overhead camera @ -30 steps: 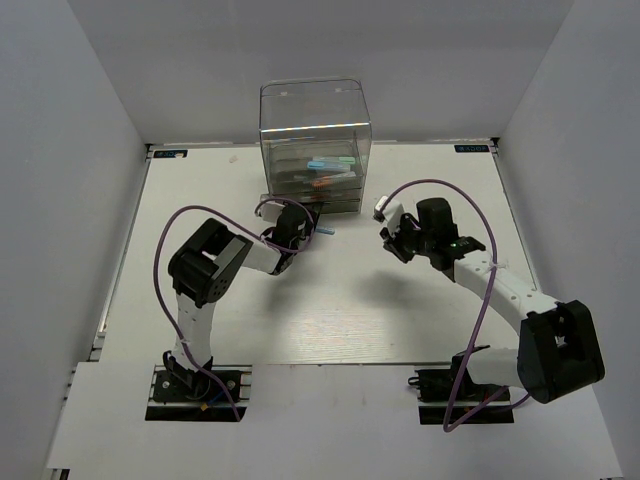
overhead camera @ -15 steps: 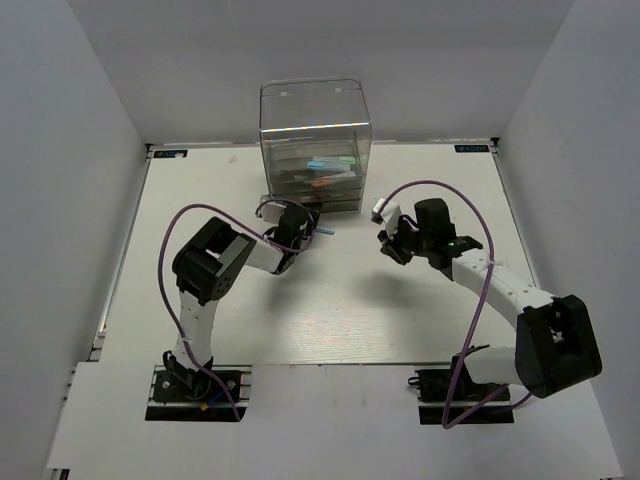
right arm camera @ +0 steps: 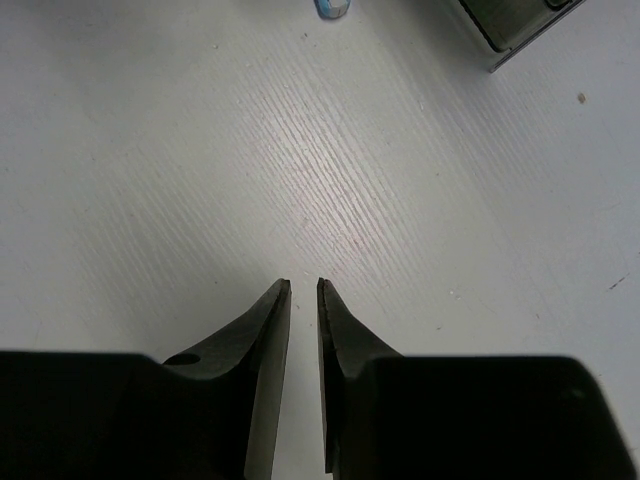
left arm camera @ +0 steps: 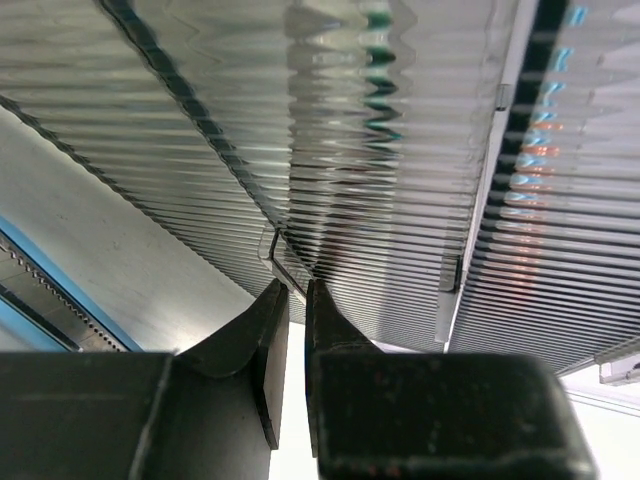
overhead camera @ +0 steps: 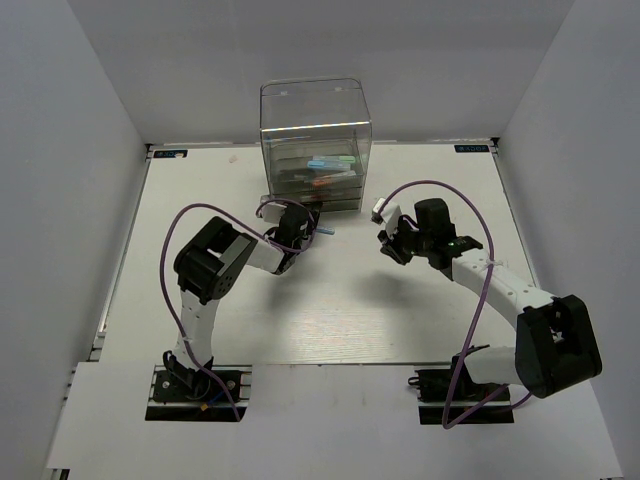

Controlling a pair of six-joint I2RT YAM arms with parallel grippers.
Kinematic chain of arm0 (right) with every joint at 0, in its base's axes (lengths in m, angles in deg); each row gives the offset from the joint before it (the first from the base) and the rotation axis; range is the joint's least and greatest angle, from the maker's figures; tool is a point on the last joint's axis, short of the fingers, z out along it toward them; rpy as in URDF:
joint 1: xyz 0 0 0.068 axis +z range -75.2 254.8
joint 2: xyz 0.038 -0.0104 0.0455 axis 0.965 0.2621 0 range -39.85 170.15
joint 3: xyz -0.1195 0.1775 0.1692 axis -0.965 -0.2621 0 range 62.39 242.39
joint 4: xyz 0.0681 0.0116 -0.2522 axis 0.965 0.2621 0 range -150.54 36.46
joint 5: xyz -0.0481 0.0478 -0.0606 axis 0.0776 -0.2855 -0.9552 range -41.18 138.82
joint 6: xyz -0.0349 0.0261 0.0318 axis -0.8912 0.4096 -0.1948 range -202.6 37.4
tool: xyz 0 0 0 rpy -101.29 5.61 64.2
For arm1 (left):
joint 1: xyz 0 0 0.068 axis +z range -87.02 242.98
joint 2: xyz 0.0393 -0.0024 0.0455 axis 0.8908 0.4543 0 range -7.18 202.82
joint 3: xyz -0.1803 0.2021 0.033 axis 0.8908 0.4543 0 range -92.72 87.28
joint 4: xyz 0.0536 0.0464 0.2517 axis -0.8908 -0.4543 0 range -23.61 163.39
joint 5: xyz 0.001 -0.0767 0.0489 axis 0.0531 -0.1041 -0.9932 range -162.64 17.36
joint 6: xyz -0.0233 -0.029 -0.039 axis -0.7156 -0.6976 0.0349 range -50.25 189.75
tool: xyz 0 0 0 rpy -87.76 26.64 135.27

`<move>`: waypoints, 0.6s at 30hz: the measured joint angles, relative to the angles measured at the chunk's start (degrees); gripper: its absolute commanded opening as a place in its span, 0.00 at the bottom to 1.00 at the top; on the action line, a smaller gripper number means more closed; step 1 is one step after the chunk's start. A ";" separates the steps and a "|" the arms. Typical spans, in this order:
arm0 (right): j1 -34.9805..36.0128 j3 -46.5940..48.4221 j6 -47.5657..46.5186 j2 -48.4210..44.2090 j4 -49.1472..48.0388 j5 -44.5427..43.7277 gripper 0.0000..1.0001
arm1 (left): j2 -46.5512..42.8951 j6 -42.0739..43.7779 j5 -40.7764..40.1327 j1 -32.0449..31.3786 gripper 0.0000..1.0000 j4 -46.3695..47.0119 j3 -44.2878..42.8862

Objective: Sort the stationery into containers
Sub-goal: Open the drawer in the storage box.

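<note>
The clear smoky drawer unit [overhead camera: 315,125] stands at the table's far middle, with light blue, orange and dark pens visible inside its drawers [overhead camera: 322,172]. My left gripper [overhead camera: 297,222] is at the unit's base, shut on a low drawer's thin clear handle tab [left arm camera: 283,262]; ribbed drawer fronts [left arm camera: 400,150] fill the left wrist view. A stubby light blue marker [overhead camera: 327,230] lies on the table just right of my left gripper, and its end shows in the right wrist view [right arm camera: 332,6]. My right gripper [overhead camera: 392,242] hovers over bare table [right arm camera: 300,284], jaws nearly together and empty.
White walls enclose the table on three sides. A corner of the drawer unit [right arm camera: 515,22] shows at the top right of the right wrist view. Purple cables loop over both arms.
My left gripper has crept slightly toward the drawer unit. My right gripper shifted a little to the left early on, then held still.
</note>
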 measured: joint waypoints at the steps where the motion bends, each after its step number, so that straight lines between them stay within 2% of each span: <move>1: 0.00 0.00 0.00 0.00 0.00 0.02 0.23 | 0.00 0.00 0.00 0.00 0.00 0.15 0.07; 10: 0.00 0.02 0.00 0.07 0.00 0.46 0.23 | -1.11 -0.04 -0.04 -0.74 0.00 3.78 3.98; 18: 0.00 0.02 0.02 0.70 0.00 1.03 0.23 | -5.84 -0.02 0.96 -1.77 0.00 4.13 10.19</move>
